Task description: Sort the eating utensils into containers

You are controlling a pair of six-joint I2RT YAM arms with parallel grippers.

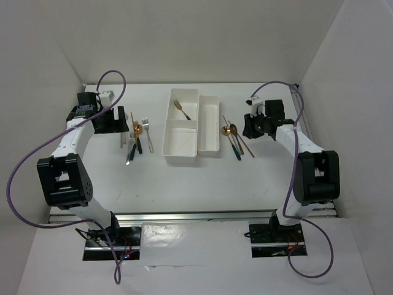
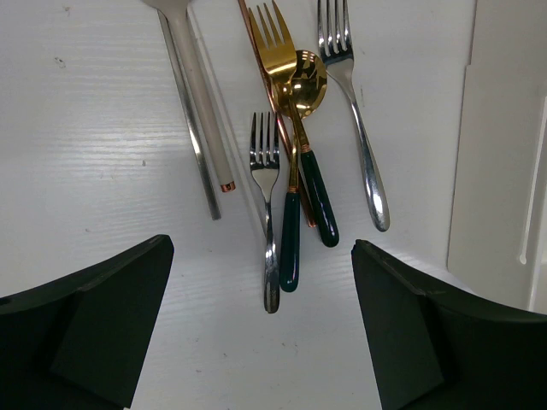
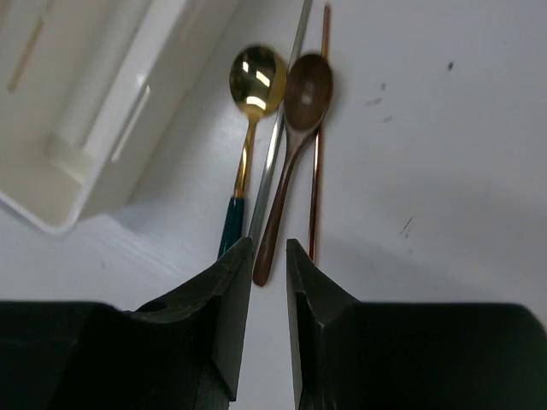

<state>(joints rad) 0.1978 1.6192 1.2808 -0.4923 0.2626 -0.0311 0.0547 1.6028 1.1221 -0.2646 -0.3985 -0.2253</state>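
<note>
- Top external view: the white tray (image 1: 180,158) sits mid-table between the two arms. It has two squarish compartments on its left and a long narrow compartment (image 1: 209,126) on its right.
- A gold-headed fork (image 1: 182,109) lies in the far squarish compartment.
- The left cutlery group (image 1: 140,136) lies on the table left of the tray. The right cutlery group (image 1: 236,141) lies on the table to the tray's right.
- The left gripper (image 1: 121,123) is just left of the left cutlery group. The right gripper (image 1: 249,127) is just right of the right cutlery group.
- Left wrist view: the left gripper's fingers (image 2: 94,325) stand wide apart and grip nothing.
- From left to right, this view shows:
  - a grey chopstick (image 2: 192,128);
  - a white spoon (image 2: 209,111) with a copper tip;
  - a small silver fork (image 2: 267,162);
  - a teal-handled gold fork (image 2: 273,47);
  - a teal-handled gold spoon (image 2: 306,81);
  - a larger silver fork (image 2: 359,128).
- The gold fork and gold spoon overlap and lie across a copper chopstick (image 2: 249,21).
- The tray wall shows at the right edge.
- Right wrist view: the right gripper's fingers (image 3: 312,316) are almost together, leaving a narrow slit.
- The handle end of a brown spoon (image 3: 308,90) shows at the mouth of the slit. The handle is narrower than the gap, and the spoon lies on the table.
- Left of the brown spoon lie a silver chopstick (image 3: 278,145) and a second gold spoon (image 3: 256,79). A thin copper stick (image 3: 319,145) lies to its right, and the tray is at the far left.
</note>
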